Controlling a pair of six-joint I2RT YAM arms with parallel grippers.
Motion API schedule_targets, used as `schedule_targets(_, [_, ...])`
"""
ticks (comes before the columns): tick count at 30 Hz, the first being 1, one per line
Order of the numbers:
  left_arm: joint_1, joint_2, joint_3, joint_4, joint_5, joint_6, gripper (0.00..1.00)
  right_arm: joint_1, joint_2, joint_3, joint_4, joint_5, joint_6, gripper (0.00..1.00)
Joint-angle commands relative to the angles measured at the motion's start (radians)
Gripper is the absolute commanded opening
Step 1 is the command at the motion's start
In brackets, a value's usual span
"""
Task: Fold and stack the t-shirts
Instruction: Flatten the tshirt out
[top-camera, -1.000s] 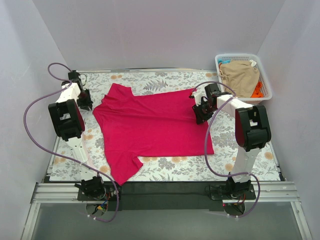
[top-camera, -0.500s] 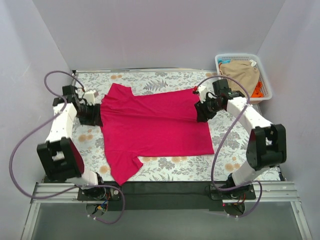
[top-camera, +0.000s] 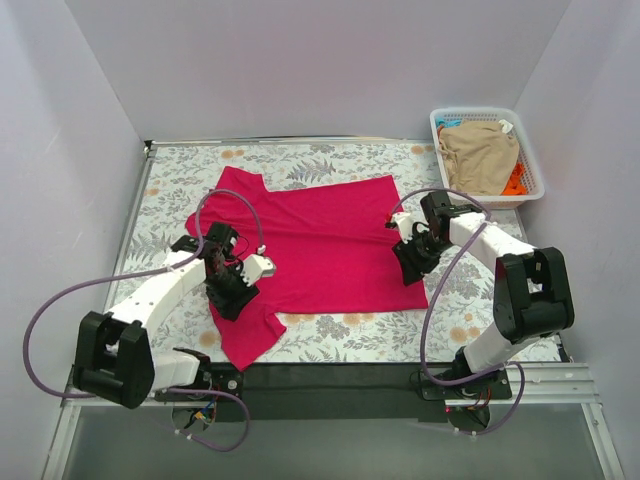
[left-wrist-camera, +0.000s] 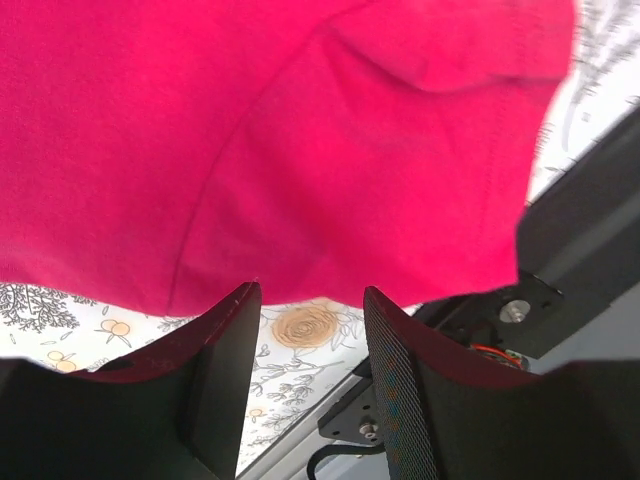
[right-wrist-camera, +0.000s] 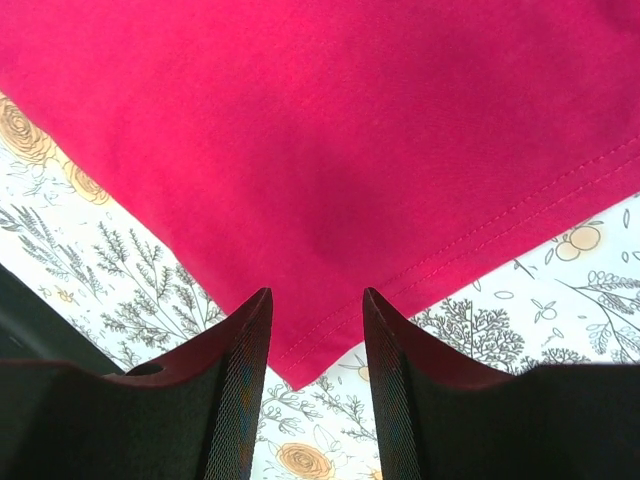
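Two grippers hang low over one crimson-pink t-shirt (top-camera: 320, 240) in the top view. The shirt lies spread flat on the floral table (top-camera: 340, 335), sleeves to the left, hem to the right. The left gripper (top-camera: 232, 292) is over the near sleeve and the right gripper (top-camera: 410, 262) over the near hem corner. A white basket (top-camera: 482, 112) at the far right corner holds a tan t-shirt (top-camera: 480, 155), with a bit of orange cloth (top-camera: 515, 182) beside it.

Left wrist: fingers (left-wrist-camera: 225, 370) spread apart, nothing between them. The sleeve edge lies just ahead of the tips, with floral table showing below it.

Right wrist: fingers (right-wrist-camera: 235, 390) likewise parted and empty. The hem corner of the crimson shirt points into the gap between them, its stitching visible.
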Motion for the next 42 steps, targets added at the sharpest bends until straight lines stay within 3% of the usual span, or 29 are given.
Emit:
schedule_targets(1, [-0.030, 0.055, 0.016, 0.094, -0.097, -0.061, 0.43, 0.002, 0.033, 0.018, 0.018, 0.009, 0.004, 0.41])
schedule_targets(10, [-0.177, 0.091, -0.050, 0.035, -0.139, -0.044, 0.38, 0.002, 0.062, 0.032, 0.023, -0.007, 0.007, 0.40])
schedule_targets(19, [-0.179, 0.164, -0.134, 0.110, -0.322, -0.059, 0.44, 0.003, 0.047, 0.003, 0.026, -0.007, 0.007, 0.40])
schedule_targets(21, [-0.180, 0.167, -0.122, 0.093, -0.321, -0.058, 0.33, 0.003, 0.045, -0.002, 0.027, -0.005, 0.005, 0.40])
schedule_targets(23, [-0.180, 0.167, -0.052, 0.055, -0.299, -0.050, 0.11, 0.003, 0.045, -0.005, 0.030, 0.001, 0.005, 0.39])
schedule_targets(26, [-0.195, 0.187, 0.135, -0.022, -0.264, -0.047, 0.01, 0.003, 0.040, -0.006, 0.036, -0.004, 0.009, 0.38])
schedule_targets(29, [-0.255, 0.264, 0.331, -0.076, -0.224, -0.069, 0.00, 0.003, 0.039, -0.008, 0.036, -0.007, 0.012, 0.36])
schedule_targets(32, [-0.346, 0.359, 0.410, -0.079, -0.218, -0.082, 0.00, 0.003, 0.036, -0.014, 0.036, -0.004, 0.013, 0.35])
schedule_targets(39, [-0.438, 0.523, 0.447, 0.094, -0.178, -0.122, 0.00, 0.002, 0.025, -0.029, 0.039, 0.006, 0.016, 0.35])
schedule_targets(42, [-0.445, 0.522, 0.464, 0.159, -0.163, -0.155, 0.00, 0.002, 0.034, -0.032, 0.047, 0.007, 0.028, 0.35])
